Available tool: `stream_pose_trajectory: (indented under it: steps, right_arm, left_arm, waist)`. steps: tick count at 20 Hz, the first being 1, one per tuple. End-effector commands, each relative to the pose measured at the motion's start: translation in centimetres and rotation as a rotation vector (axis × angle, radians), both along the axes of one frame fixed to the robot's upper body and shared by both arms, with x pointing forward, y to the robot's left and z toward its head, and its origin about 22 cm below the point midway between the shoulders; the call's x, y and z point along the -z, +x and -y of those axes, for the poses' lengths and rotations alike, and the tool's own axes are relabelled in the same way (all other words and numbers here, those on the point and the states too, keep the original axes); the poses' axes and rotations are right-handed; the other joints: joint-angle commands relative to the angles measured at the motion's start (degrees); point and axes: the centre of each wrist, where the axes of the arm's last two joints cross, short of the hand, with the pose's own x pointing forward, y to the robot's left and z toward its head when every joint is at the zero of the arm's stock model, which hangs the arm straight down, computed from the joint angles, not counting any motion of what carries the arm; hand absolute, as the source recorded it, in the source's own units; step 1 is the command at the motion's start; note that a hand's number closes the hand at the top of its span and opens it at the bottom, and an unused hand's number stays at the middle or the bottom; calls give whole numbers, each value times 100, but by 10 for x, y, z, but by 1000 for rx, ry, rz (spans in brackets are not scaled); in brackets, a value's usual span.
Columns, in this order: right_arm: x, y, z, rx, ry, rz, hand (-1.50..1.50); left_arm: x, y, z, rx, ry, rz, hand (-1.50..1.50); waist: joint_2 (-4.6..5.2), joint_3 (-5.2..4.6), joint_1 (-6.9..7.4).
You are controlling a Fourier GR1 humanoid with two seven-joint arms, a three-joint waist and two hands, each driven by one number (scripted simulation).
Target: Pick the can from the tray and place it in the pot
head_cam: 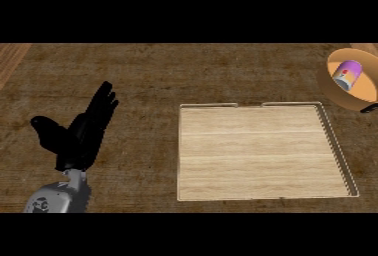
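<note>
The can (348, 74) lies on its side inside the pot (334, 89) at the far right, well apart from the left robot hand (80, 134), which rests open at the near left, fingers straight, holding nothing. The can appears purple with a white and red end. The wooden tray (258, 155) sits on the tabletop (148, 80) between them.

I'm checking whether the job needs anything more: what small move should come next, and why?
Probably none beyond keeping the left hand resting open. The can already lies inside the pot at the upper right, the tray holds nothing, and the right hand is out of view.
</note>
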Motion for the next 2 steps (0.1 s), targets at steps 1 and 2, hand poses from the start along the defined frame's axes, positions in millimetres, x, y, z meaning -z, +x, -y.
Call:
stream_pose_trajectory:
  steps: [1,2]
  right_arm:
    - [-15,-14,21,102,70,140,-150]
    - [-4,-16,25,125,40,133,-150]
  left_arm:
    - [4,-4,-10,16,4,-4,0]
    - [1,-1,3,5,5,4,0]
  waist:
    - [-7,-3,9]
    - [-4,-1,-8]
